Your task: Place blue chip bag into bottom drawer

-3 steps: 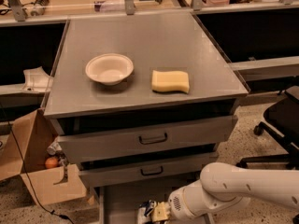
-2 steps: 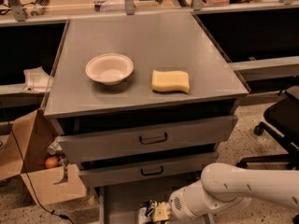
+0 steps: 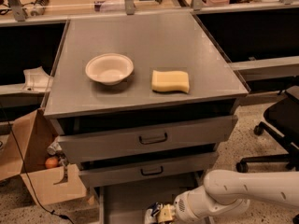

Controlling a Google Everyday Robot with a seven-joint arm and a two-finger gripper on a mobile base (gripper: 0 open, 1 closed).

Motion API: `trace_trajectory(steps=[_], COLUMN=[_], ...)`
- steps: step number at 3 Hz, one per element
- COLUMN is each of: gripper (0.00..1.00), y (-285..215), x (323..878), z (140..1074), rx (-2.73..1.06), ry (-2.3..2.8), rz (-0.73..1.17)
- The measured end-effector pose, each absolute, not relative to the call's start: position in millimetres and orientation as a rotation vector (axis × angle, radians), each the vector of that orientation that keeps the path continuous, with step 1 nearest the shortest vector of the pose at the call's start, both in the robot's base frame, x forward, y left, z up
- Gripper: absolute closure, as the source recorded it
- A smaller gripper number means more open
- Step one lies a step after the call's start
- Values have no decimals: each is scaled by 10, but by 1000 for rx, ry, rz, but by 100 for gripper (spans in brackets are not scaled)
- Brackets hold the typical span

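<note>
The bottom drawer (image 3: 126, 200) is pulled out at the foot of the grey cabinet and shows its flat grey floor. My white arm reaches in low from the right, and the gripper (image 3: 160, 213) hangs over the drawer's front part at the picture's bottom edge. A small dark piece with a pale edge at the gripper's tip looks like the blue chip bag (image 3: 150, 212). Most of the bag is hidden or cut off by the frame, and I cannot tell whether it is held or resting in the drawer.
A white bowl (image 3: 109, 68) and a yellow sponge (image 3: 170, 81) sit on the cabinet top. The two handled drawers (image 3: 147, 138) above stand slightly out. A cardboard box (image 3: 37, 176) lies to the left and an office chair (image 3: 280, 125) stands to the right.
</note>
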State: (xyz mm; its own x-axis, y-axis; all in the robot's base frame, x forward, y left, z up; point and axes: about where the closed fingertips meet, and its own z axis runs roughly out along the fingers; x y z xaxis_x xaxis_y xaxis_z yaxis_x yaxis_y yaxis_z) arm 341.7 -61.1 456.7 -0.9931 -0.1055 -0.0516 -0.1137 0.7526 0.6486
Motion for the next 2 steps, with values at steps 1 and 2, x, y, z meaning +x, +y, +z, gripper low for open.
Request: trace_trajectory(steps=[1,2], gripper=[100,100], y=[-613,-610], x=[3411,3413], z=[4527,4423], rx=[-173,-147], ry=[2933,2938], rz=[1091,1106])
